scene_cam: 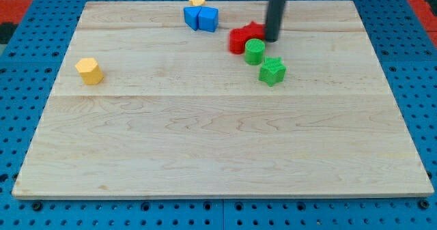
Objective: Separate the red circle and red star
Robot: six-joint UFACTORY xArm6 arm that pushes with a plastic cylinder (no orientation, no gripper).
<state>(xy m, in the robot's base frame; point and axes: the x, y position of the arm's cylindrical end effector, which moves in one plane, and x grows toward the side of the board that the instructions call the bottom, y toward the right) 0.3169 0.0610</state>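
Wooden board [218, 141] lies on a blue pegboard bench [27, 52]. My rod [277, 8] comes down from the view's top, right of centre. I carry no jaws, only this rod, so nothing is clenched or held.

My tip [271, 39] sits on the board near its top edge, touching or just beside the right side of the red star [254, 31]. The star is partly hidden behind the rod; its points are hard to make out.

Red circle [238, 41] sits just to the view's left of the star and slightly lower. The two reds are touching, or so close I see no gap.

Green circle [255, 51] stands just below the reds, against the red circle's lower right, just below my tip. Green star [272, 71] is near it, lower and to the view's right.

Two blue blocks [201, 18], pressed together, lie to the view's left of the reds; exact shapes unclear. A small yellow block [196, 0] sits just above them at the board's top edge.

Yellow hexagon-like block [89, 71] stands alone, well apart at the view's left.
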